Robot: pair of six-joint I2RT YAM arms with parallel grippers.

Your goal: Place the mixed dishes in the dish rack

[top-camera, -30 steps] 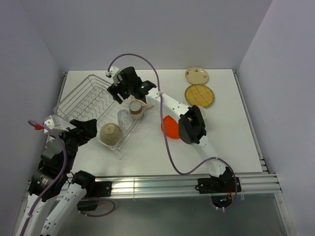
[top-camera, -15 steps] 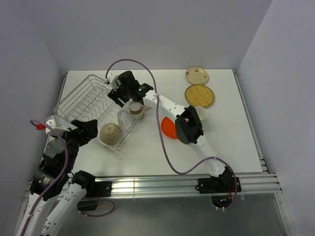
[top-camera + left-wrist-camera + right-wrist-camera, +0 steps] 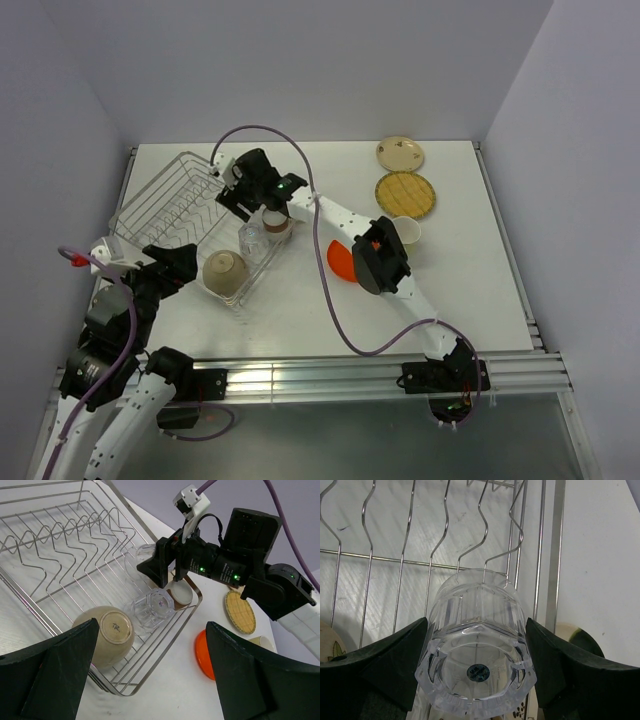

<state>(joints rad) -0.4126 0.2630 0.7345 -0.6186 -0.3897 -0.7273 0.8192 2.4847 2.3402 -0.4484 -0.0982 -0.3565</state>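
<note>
left gripper (image 3: 152, 625) wide open, empty, at near end of dish rack (image 3: 554, 555). rack holds upturned tan bowl (image 3: 106, 632), one clear glass (image 3: 157, 605), small cup (image 3: 181, 592) beside it. right gripper (image 3: 476, 625) closed on second clear glass (image 3: 475, 670), over rack wires. on table (image 3: 480, 300) beyond: orange plate (image 3: 340, 258), mug (image 3: 408, 230), woven plate (image 3: 405, 193), cream plate (image 3: 400, 153)

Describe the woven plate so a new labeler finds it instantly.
On the white table, look to the far right corner, where two plates lie flat. The tan woven-look plate is the nearer one, between the cream patterned plate and the pale yellow mug. Only it has a golden basket-weave grid; the cream plate is smaller and pale.
</note>
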